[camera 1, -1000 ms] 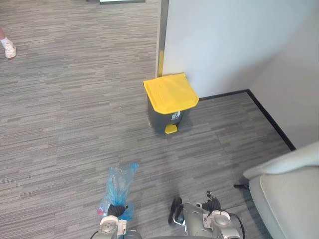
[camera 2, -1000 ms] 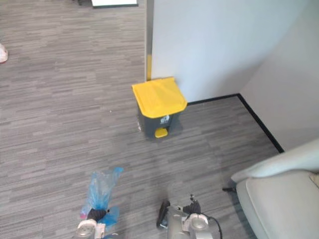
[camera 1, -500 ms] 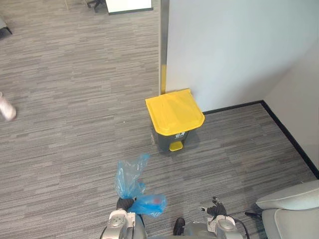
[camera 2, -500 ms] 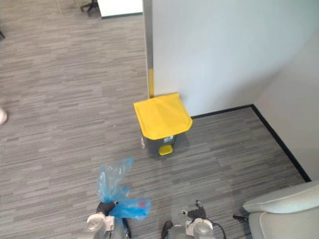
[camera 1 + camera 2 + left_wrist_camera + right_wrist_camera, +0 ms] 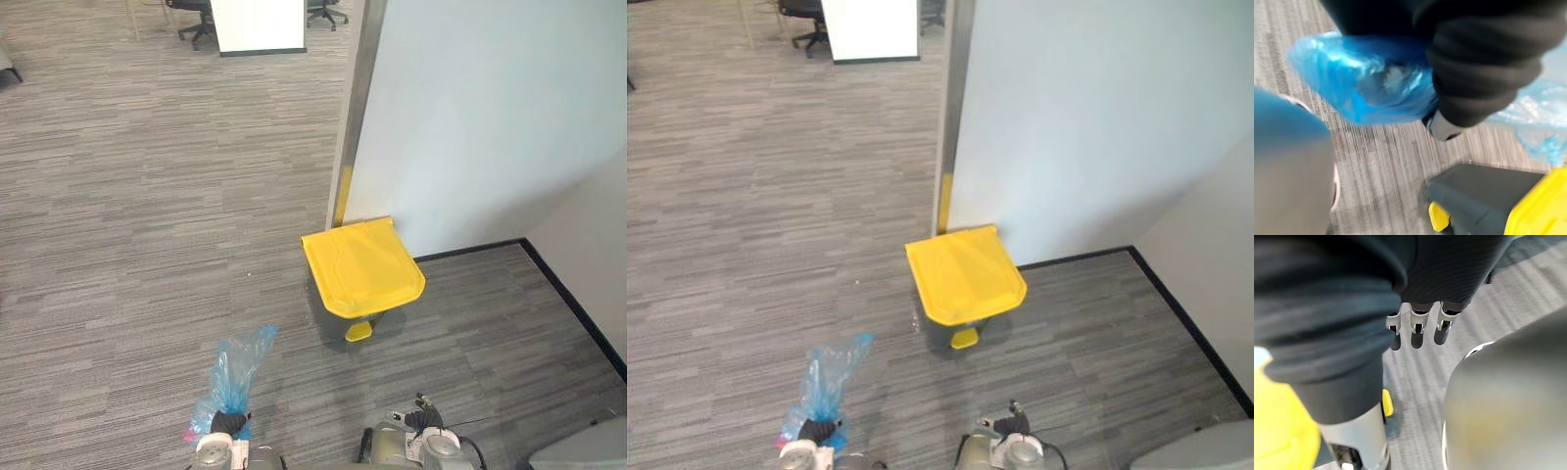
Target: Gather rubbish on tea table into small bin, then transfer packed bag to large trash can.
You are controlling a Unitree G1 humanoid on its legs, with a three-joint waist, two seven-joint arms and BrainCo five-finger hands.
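Observation:
A blue plastic bag (image 5: 232, 380) with rubbish in it hangs low at the left, its loose top sticking up. My left hand (image 5: 229, 423) is shut on its gathered neck; the left wrist view has the bag (image 5: 1366, 83) bulging beside a curled finger (image 5: 1445, 128). The large trash can (image 5: 361, 274), grey with a closed yellow lid and a yellow pedal (image 5: 359, 332), stands ahead and to the right against the wall. Its grey side (image 5: 1484, 196) sits just past the bag in the left wrist view. My right hand (image 5: 423, 421) hangs low at the right, fingers (image 5: 1418, 330) relaxed and holding nothing.
A white wall (image 5: 490, 108) with a black skirting runs behind the can, ending in a pillar with a yellow strip (image 5: 342, 191). Open grey carpet spreads to the left. Office chairs and a white panel (image 5: 257, 24) stand far off. A pale seat corner (image 5: 583, 455) pokes in at bottom right.
The camera has moved, so the whole scene shifted and the trash can now sits lower. The bag's full end, swung out right half a second ago, hangs back under my left hand.

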